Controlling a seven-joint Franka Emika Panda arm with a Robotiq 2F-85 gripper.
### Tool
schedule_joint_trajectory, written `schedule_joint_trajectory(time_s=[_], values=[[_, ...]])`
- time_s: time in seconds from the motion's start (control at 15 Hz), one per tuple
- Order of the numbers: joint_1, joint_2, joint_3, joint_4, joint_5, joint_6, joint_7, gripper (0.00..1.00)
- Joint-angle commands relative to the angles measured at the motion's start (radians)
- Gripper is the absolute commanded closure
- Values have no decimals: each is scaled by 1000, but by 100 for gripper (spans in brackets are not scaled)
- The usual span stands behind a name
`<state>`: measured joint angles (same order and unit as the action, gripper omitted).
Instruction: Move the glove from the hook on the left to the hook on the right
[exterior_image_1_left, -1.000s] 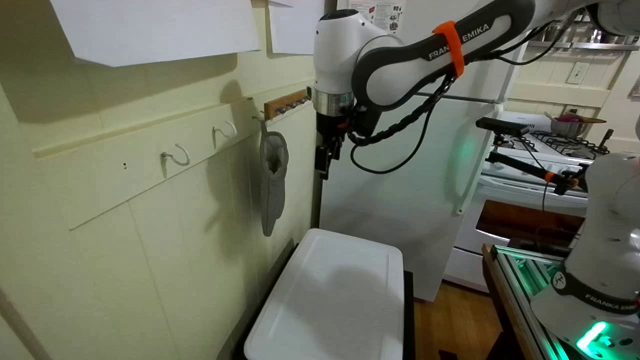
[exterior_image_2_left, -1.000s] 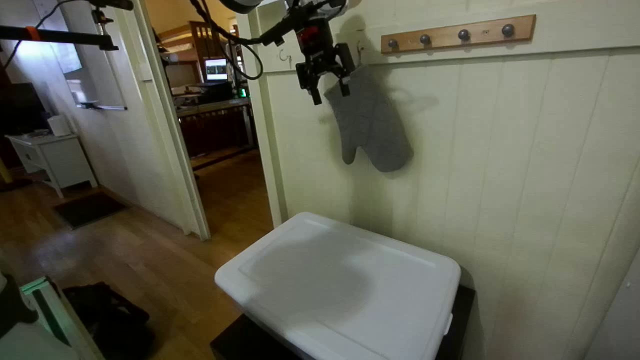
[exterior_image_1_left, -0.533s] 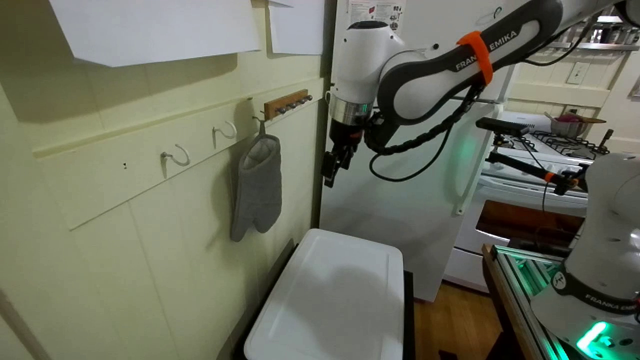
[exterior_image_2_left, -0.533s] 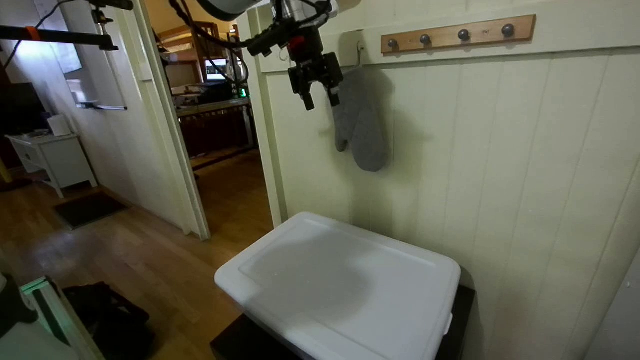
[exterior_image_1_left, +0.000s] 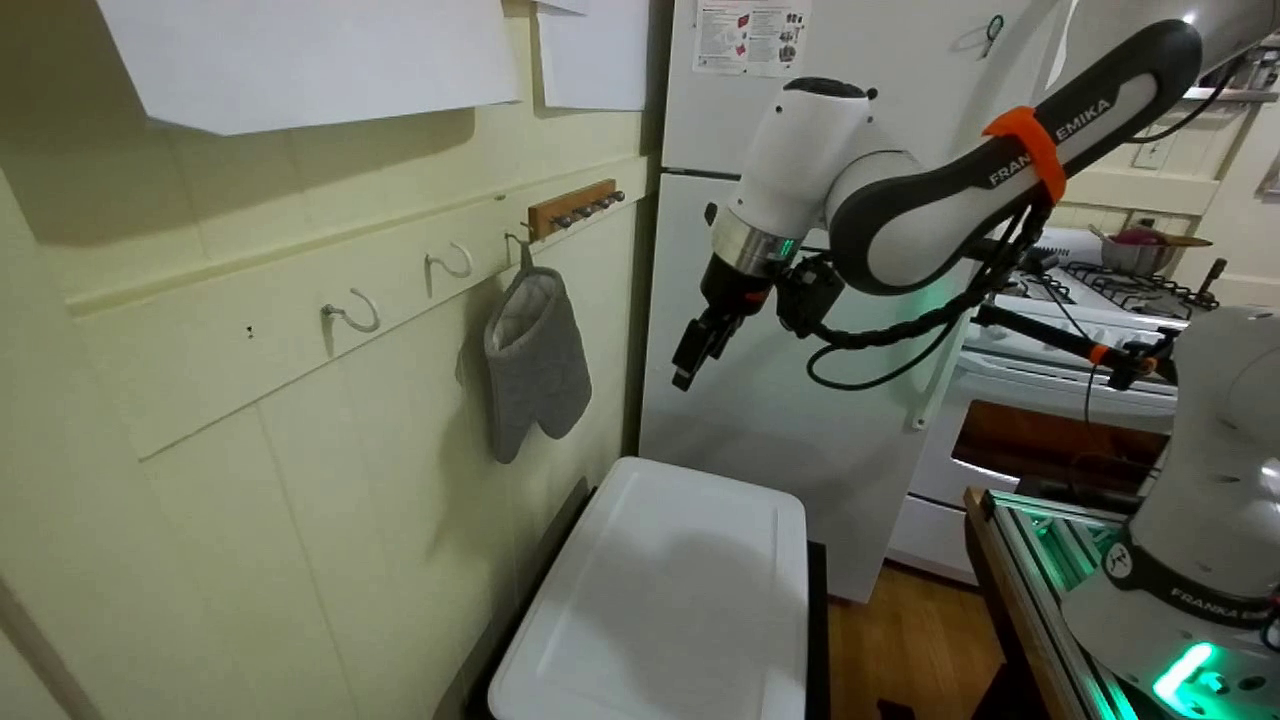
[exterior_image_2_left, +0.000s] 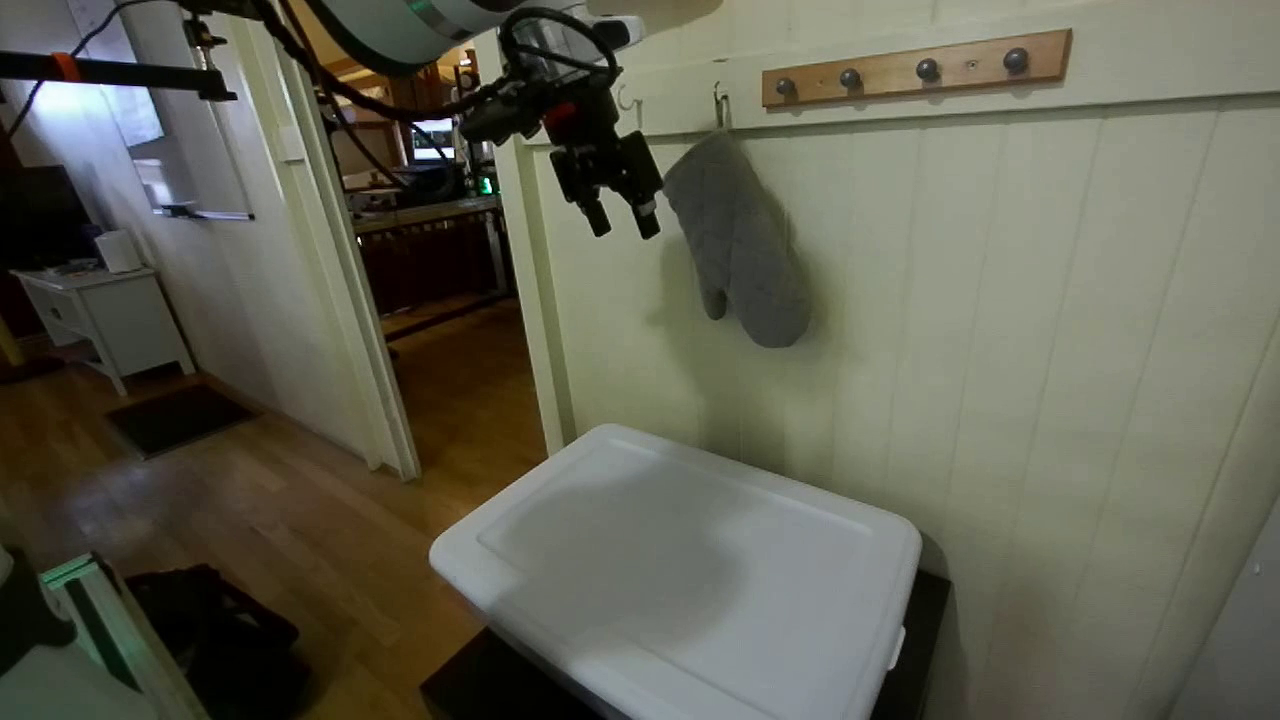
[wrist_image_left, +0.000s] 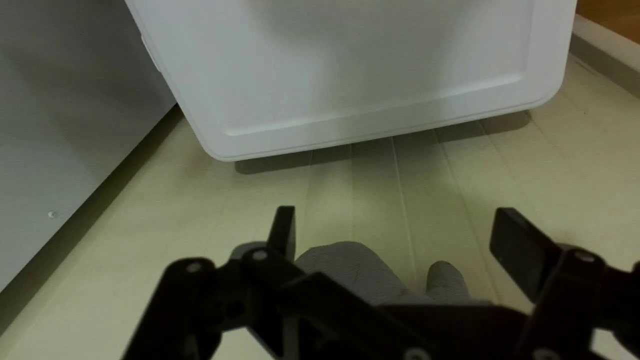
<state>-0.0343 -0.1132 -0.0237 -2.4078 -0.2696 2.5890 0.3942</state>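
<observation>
The grey glove, an oven mitt (exterior_image_1_left: 540, 365), hangs by its loop from a small hook (exterior_image_1_left: 514, 238) beside the wooden knob rack. The glove also hangs there, slightly tilted, in an exterior view (exterior_image_2_left: 745, 245). Two white hooks, one near (exterior_image_1_left: 450, 262) and one farther along (exterior_image_1_left: 352, 312), hold nothing. My gripper (exterior_image_1_left: 685, 380) is out from the wall, apart from the glove. In an exterior view its two fingers (exterior_image_2_left: 624, 230) are spread with nothing between them. In the wrist view the open gripper (wrist_image_left: 395, 212) shows the glove's lower end (wrist_image_left: 350, 265) beyond it, partly hidden by the gripper body.
A wooden rack with several knobs (exterior_image_2_left: 950, 68) is on the wall next to the glove's hook. A white-lidded bin (exterior_image_2_left: 680, 560) stands below. The fridge (exterior_image_1_left: 780, 480) stands behind the arm. White papers (exterior_image_1_left: 320, 60) hang above the rail.
My gripper has moved back from the wall and slightly down, tilting as the arm withdrew. The glove has swung and turned on its hook, and its broad side now shows. The fingers stay spread.
</observation>
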Motion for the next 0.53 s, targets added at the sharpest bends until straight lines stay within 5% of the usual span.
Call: schedule_joint_trajectory(time_s=[0.0,0.47], values=[[-26,-58,15,-101,-3,70,32,0],[-35,-38,28,-87,9,52,28,0]])
